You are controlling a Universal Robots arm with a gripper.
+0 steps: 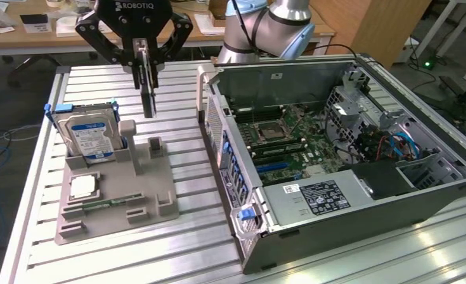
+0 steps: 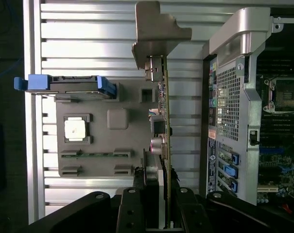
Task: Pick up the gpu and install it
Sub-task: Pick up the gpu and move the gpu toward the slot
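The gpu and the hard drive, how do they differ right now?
The gpu hangs in the claw, up over the grey holder; the hard drive sits slotted in that holder. The gpu is a thin card; the hard drive is a much thicker block. The gpu ends in a silver bracket; the hard drive carries blue side rails. Both stand on edge.

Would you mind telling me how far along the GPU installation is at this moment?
Done: the gpu hangs clear above the grey holder, out of its slot. In hand: the gripper is shut on the card's upper edge, holding it upright beside the hard drive. Left: the card is not yet in the open computer case, which lies to the exterior view's right.
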